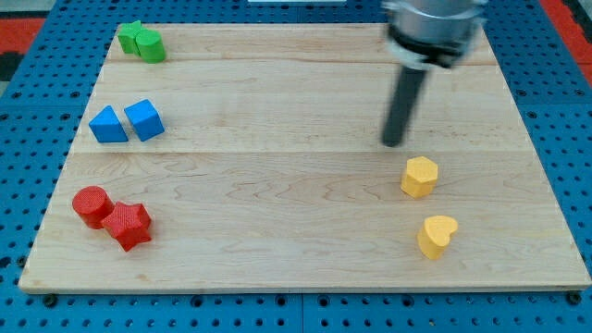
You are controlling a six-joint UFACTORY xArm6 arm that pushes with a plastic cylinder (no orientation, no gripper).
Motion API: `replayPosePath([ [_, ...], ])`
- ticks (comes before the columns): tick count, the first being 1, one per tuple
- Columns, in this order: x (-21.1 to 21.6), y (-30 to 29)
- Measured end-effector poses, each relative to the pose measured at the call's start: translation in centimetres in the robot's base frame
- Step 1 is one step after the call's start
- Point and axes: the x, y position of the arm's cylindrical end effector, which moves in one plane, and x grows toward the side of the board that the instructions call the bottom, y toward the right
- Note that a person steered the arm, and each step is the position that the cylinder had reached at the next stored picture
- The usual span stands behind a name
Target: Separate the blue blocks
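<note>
Light wooden board lies on a blue pegboard surface. Dark straight rod comes down from the far right, my tip moving low over bare wood right of centre; it has no jaws, holds nothing and touches no block. Two blue blocks sit at the left edge, mid-depth: blue triangular block on the left, blue cube just to its right, the pair side by side and touching or nearly so, can't tell for certain. Tip is well apart from both, far across the board to their right. Nearest to the tip is a yellow hexagonal block, just nearer and slightly right of it, with a gap between. Yellow heart-shaped block sits nearer still. Far left corner: two green blocks pressed together, shapes unclear. Near left: red cylinder touching a red star-shaped block.
</note>
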Motion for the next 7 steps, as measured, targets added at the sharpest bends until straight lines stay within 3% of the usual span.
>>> replayPosePath([
  [1, 5.3, -9.1],
  [2, 4.6, -22.9],
  [3, 3.3, -29.8],
  [4, -0.4, -30.3],
  [6, -1.8, -25.2],
  [7, -2.5, -29.2],
])
